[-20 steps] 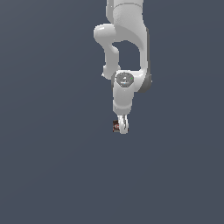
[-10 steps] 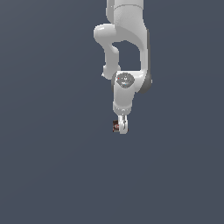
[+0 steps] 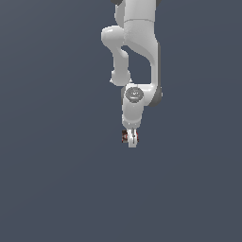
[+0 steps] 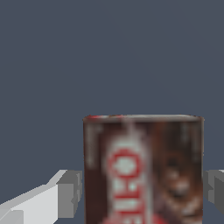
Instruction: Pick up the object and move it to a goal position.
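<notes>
The object is a tiny dark brown block with red and white label marks, seen at the tip of my white gripper in the exterior view. In the wrist view the object almost fills the space between my two grey fingers, and each finger stands at one side of it. My gripper is open around the object. The object's lower part is cut off by the wrist view's edge. No goal marker shows in either view.
The white arm reaches in from the top of the exterior view. A plain dark grey-blue surface lies all around it.
The wrist hub has shifted a little down the exterior view. The gripper tip with the object has stayed at almost the same spot.
</notes>
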Tool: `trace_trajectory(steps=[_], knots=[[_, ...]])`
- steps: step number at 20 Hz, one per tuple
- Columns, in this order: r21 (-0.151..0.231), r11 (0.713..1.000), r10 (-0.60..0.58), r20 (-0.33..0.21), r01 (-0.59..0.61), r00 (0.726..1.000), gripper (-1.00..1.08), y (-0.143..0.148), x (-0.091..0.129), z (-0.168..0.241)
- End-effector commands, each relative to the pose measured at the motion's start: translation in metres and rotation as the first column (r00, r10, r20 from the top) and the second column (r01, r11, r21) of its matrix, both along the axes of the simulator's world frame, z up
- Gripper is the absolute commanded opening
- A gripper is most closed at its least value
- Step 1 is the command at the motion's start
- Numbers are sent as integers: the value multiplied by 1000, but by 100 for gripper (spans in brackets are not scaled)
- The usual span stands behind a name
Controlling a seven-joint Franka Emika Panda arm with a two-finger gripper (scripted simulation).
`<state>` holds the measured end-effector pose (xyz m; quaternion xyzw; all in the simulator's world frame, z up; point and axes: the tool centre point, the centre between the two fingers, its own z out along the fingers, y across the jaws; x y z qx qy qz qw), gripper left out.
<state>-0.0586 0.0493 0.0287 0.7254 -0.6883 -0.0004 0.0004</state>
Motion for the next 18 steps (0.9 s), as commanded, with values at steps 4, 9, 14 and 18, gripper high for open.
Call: trace_trajectory(steps=[4,9,14,18], knots=[[0,1000,-1,1,1,1000,100,0,1,-13],[0,1000,-1,1,1,1000,-100,0,1,-13],[0,1000,-1,1,1,1000,-100,0,1,-13],[1,1000,-1,3,1,1000,-100,1,1,-11]])
